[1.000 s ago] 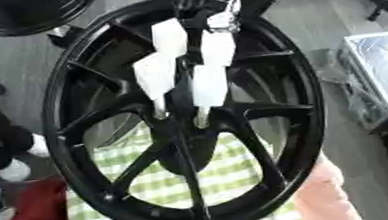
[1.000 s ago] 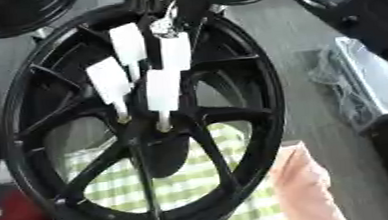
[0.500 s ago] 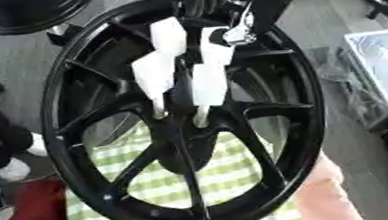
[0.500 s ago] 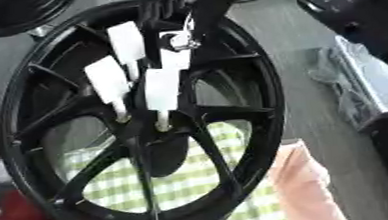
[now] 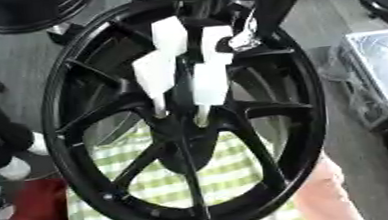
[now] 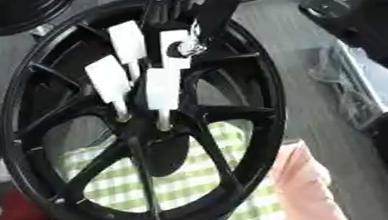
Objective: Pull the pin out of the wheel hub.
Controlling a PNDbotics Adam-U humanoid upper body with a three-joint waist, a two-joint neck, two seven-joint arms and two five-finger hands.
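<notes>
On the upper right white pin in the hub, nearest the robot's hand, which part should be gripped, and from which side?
Grip the upper right pin by its broad white block, probably with thumb and fingers on its flat faces, coming from above right, where the right hand is. Its thin stem is seated in the wheel hub, and other pins crowd its left side.

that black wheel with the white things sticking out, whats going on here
A black spoked wheel stands tilted over a green checked cloth, with four white pins standing out of its hub. A black robot hand reaches in from the top right, right up against the upper right pin; which arm it belongs to and whether it has gripped it can't be made out. All four pins look seated in the hub.
</notes>
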